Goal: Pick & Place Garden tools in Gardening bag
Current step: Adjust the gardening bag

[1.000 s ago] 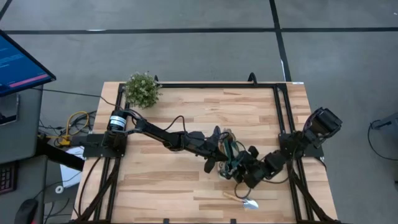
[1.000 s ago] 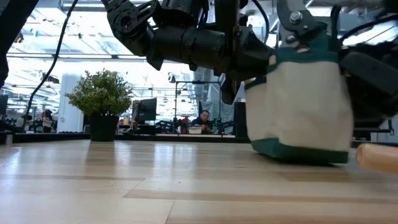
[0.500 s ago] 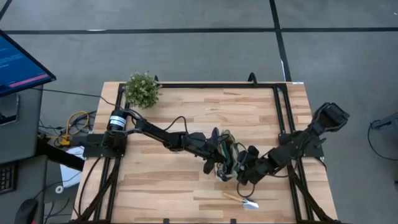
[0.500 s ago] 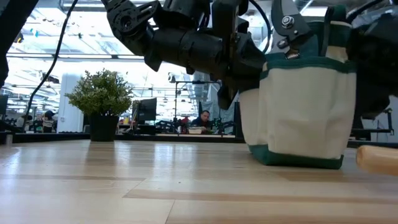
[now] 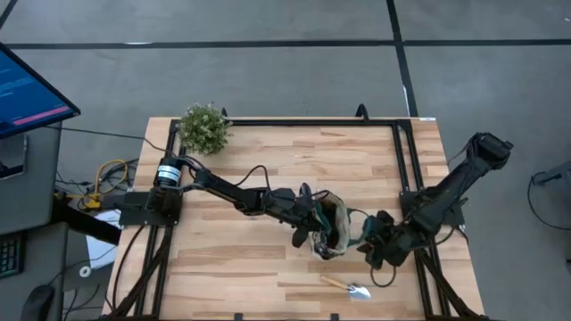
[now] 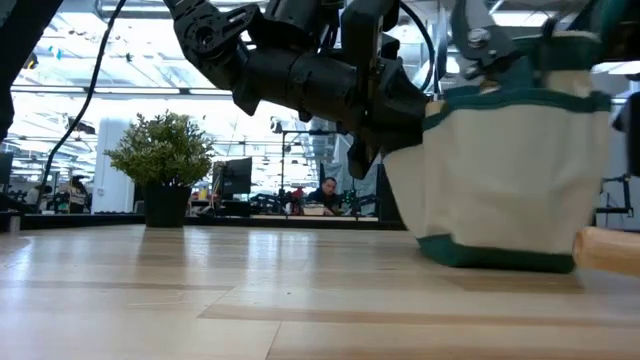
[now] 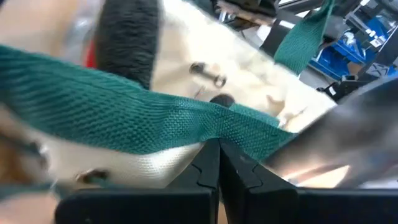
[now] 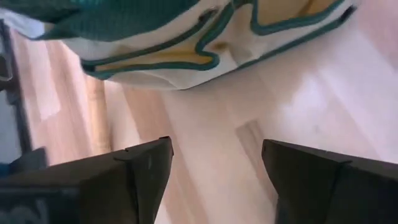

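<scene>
The beige gardening bag (image 5: 332,230) with green trim stands on its bottom at the table's middle; it also shows in the low view (image 6: 510,170). Dark pruning shears (image 6: 478,30) stick up out of it. My left gripper (image 5: 314,223) is shut on the bag's left rim. My right gripper (image 5: 369,241) is open and empty just right of the bag, whose side pockets show in the right wrist view (image 8: 186,43). A trowel with a wooden handle and silver head (image 5: 348,287) lies flat on the table near the front edge. My left gripper pinches the bag's green-trimmed rim (image 7: 205,127) between its two shut fingers, on the side facing the table's left edge. The fingers come from the table's left, slanting down (image 6: 385,110). The bag's bottom (image 6: 490,255) rests on the table.
A bushy green potted plant (image 5: 203,127) stands at the table's far left corner. The black frame rails (image 5: 406,169) run along the table's right and far edges. The trowel's wooden handle end (image 6: 605,250) lies close beside the bag.
My right gripper has drawn back from the bag toward the table's right edge. The bag has opened wider at the top and shifted slightly, still held by my left gripper.
</scene>
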Tool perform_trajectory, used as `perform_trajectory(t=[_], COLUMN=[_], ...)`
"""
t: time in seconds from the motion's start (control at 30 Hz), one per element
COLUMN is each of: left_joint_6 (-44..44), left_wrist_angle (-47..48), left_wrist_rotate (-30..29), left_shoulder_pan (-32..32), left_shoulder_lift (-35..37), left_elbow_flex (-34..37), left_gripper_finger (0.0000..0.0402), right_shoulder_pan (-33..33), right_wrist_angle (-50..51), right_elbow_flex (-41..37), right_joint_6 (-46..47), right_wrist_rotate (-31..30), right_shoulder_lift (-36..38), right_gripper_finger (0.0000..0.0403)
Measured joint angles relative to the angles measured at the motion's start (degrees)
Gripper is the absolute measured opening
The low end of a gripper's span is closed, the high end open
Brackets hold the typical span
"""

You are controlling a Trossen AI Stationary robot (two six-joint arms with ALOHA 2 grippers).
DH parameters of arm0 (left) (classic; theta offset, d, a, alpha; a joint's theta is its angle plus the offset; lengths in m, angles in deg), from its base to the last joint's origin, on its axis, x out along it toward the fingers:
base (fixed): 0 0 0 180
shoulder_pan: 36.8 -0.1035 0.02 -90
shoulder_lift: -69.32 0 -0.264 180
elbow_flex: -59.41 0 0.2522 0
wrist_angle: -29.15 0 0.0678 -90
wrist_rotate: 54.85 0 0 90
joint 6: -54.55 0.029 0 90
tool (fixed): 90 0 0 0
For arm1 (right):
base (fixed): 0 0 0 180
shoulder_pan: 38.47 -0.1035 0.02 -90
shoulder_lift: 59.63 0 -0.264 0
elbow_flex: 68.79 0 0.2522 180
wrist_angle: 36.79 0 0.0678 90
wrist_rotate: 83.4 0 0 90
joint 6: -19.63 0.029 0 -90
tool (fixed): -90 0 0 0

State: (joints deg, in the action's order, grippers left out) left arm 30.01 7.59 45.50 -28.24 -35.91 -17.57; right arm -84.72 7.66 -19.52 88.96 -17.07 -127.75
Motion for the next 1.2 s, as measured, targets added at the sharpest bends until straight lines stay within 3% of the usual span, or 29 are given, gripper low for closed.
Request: perform_trajectory(t=[0.2, 0.4, 0.53, 0.93, 1.03, 1.2], left_joint_6=[0.5, 2.1, 2.3, 2.2, 2.3, 3.1], left_wrist_angle=[3.3, 7.4, 7.4, 9.9, 10.9, 19.0], left_wrist_rotate=[0.0, -0.7, -0.7, -1.1, -1.1, -1.4], left_shoulder_pan=[-0.4, -1.6, -2.3, -2.1, -2.1, -2.1], left_shoulder_lift=[1.9, 4.7, 6.2, 6.7, 7.7, 11.0], left_elbow_flex=[0.1, 0.1, 0.1, 0.1, 0.0, 0.2], left_gripper_finger=[0.0001, 0.0001, 0.0001, 0.0001, 0.0002, 0.0002], right_shoulder_pan=[-3.7, -3.6, -0.9, -1.3, -4.7, -10.9], right_wrist_angle=[2.4, -2.2, 9.0, 36.7, 33.2, 16.9], right_elbow_flex=[0.0, 0.1, 2.1, 11.7, 13.0, 13.2], right_joint_6=[5.5, 1.5, 4.2, 7.0, 8.8, 14.7], right_wrist_rotate=[2.2, 4.2, 13.3, 26.1, 23.2, 11.2], right_shoulder_lift=[0.4, 0.4, -0.5, -0.5, -0.5, -3.0], right_gripper_finger=[0.024, 0.0243, 0.0247, 0.0244, 0.0244, 0.0244])
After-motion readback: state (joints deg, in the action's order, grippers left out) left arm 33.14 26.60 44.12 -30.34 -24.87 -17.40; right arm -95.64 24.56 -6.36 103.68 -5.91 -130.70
